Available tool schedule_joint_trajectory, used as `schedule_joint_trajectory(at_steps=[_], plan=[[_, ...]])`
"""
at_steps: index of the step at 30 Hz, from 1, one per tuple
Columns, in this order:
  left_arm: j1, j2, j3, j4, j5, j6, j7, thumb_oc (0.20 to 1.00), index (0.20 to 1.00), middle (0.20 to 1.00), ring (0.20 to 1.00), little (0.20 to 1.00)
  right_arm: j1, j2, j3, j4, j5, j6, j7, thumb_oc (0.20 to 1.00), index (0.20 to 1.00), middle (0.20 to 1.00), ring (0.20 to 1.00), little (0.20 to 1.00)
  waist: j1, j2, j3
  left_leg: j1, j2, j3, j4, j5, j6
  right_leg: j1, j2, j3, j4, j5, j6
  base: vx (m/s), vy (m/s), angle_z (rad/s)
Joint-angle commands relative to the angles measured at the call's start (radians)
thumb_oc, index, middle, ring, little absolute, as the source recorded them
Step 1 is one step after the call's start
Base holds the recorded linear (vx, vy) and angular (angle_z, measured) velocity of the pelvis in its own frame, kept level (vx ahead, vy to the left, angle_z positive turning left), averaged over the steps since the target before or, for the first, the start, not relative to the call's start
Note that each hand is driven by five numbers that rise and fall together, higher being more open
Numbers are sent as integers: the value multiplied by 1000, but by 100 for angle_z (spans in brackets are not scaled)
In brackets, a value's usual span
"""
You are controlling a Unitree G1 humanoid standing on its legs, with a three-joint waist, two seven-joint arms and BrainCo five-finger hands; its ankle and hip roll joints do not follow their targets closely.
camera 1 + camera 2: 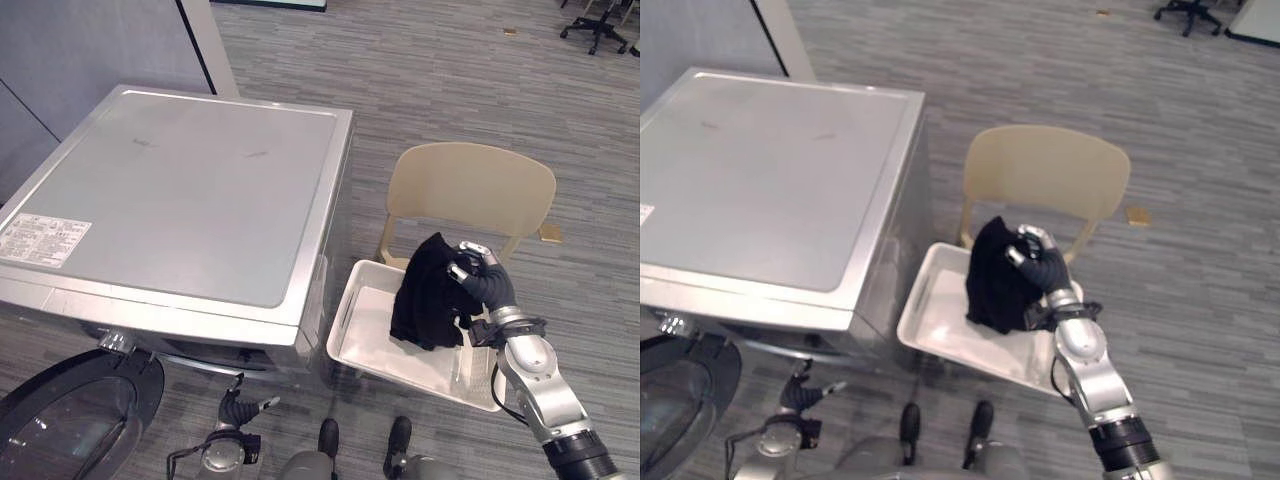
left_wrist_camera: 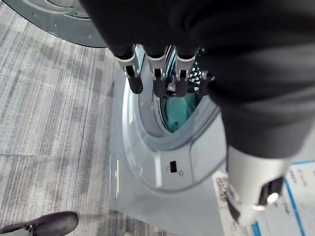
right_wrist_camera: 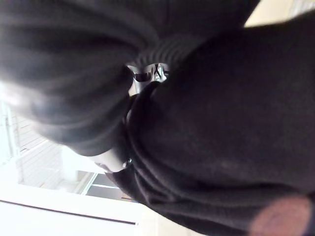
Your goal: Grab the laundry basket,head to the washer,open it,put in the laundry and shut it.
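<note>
A black garment [image 1: 428, 290], judged soft and limp, was held bunched in the clenched right hand [image 1: 482, 278] above the basket [image 1: 372, 342].

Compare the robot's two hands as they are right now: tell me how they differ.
The right hand is raised over the white laundry basket, while the left hand hangs low in front of the washer. The right hand's fingers are curled round a black garment; the left hand's fingers are straight and hold nothing. Both wear dark ribbed covers.

grey floor [image 1: 450, 80] carries washer [image 1: 180, 200], chair [image 1: 470, 190].
</note>
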Motion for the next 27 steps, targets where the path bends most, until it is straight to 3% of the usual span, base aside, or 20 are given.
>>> schedule_joint_trajectory(at_steps=[1,2,4,5,6,7,8,9,10,11,12,14,17,20,21,23,27], plan=[[-46,62,2,-62,-12,-42,32,1000,1000,1000,1000,1000,-57,-16,-6,-113,44,-91,6,200,200,200,200,200,10,-2,13,-92,-9,-65,56,-45,7,-7,5,154,207,-148,77,-385,-229,79],[-61,73,-8,-99,-15,-52,40,1000,1000,1000,1000,1000,-52,-11,-17,-151,43,-101,2,200,200,200,200,200,17,0,2,-132,-7,-110,45,-5,-7,23,25,219,270,-178,69,-182,-146,100],[-60,76,-10,-126,-13,-56,43,1000,1000,1000,1000,1000,-50,-14,-23,-166,30,-99,2,200,200,200,200,200,22,3,-8,-147,-3,-130,38,14,-15,32,38,243,286,-182,65,-211,-222,98],[-55,82,-23,-188,-21,-66,48,1000,1000,1000,1000,1000,-60,-9,-21,-172,21,-101,-9,200,200,200,200,200,42,-6,-16,-190,-11,-156,34,53,-35,112,70,292,187,-260,33,-191,-234,77],[-54,83,-23,-190,-21,-64,48,1000,1000,1000,1000,1000,-60,-9,-21,-172,20,-101,-9,200,200,200,200,200,40,-8,-13,-186,-12,-157,33,53,-35,118,69,290,183,-260,32,-286,-275,83],[-49,87,-19,-214,-20,-69,51,1000,1000,1000,1000,1000,-74,-8,-9,-153,30,-100,-4,200,200,200,200,200,55,-10,-14,-215,-20,-167,30,80,-56,148,73,284,119,-273,19,-299,-254,59],[-31,76,-17,-262,-22,-69,49,1000,1000,1000,1000,1000,-76,-12,-4,-160,37,-100,-3,200,200,200,200,200,59,-1,-13,-257,-24,-171,20,122,-84,163,105,287,51,-294,-16,-312,-251,40],[-31,75,-17,-262,-22,-69,49,1000,1000,1000,1000,1000,-76,-13,-4,-160,37,-100,-3,200,200,200,200,200,59,2,-15,-260,-21,-174,19,124,-85,160,108,286,49,-290,-16,-421,-243,56],[-28,63,-5,-313,-49,-78,53,1000,1000,1000,1000,1000,-78,-43,-20,-161,7,-97,-17,200,200,200,200,200,47,8,9,-280,-30,-126,19,107,-100,148,113,242,39,-273,-20,-263,-95,72],[-28,62,-4,-313,-49,-78,53,1000,1000,1000,1000,1000,-79,-43,-20,-161,7,-97,-18,200,200,200,200,200,46,10,8,-284,-28,-128,20,108,-101,146,115,241,37,-269,-20,-490,-116,166],[-22,75,-9,-392,-52,-95,31,1000,1000,1000,1000,1000,-84,-54,-23,-187,5,-87,-14,200,200,200,200,200,20,2,14,-265,-10,-23,80,51,-66,124,89,189,34,-244,-14,-250,-16,172],[-18,89,-11,-427,-45,-103,21,1000,1000,1000,1000,1000,-86,-56,-23,-195,10,-84,-11,200,200,200,200,200,12,-3,10,-249,-1,-8,116,28,-55,117,77,159,21,-230,-12,-252,-20,143],[-21,115,-24,-509,-31,-122,2,1000,1000,1000,1000,1000,-101,-62,-20,-225,28,-89,9,200,200,200,200,200,-14,-32,-7,-190,-7,-8,229,-83,-46,98,34,101,1,-196,-9,-208,-41,72],[-45,131,-65,-580,-8,-135,-12,1000,1000,1000,1000,1000,-129,-58,3,-260,47,-95,31,200,200,200,200,200,-48,-43,-35,-73,32,23,242,-157,-49,90,19,55,-17,-175,-9,-131,14,71],[-52,133,-85,-604,-2,-138,-19,1000,1000,1000,1000,1000,-135,-53,18,-269,58,-95,40,200,200,200,200,200,-60,-37,-49,-19,42,28,209,-168,-52,93,25,47,-20,-175,-8,-37,73,34],[-102,121,-150,-646,17,-138,-25,1000,1000,1000,1000,1000,-158,-35,51,-296,86,-94,62,200,200,200,200,200,-87,-25,-90,42,41,33,58,-128,-60,98,31,10,-34,-159,0,-26,108,82],[-193,105,-226,-661,49,-135,-4,1000,1000,1000,1000,1000,-207,-3,123,-309,129,-89,79,200,200,200,200,200,-98,-27,-107,81,29,21,-4,-112,-59,120,33,7,-48,-148,6,4,86,49]])
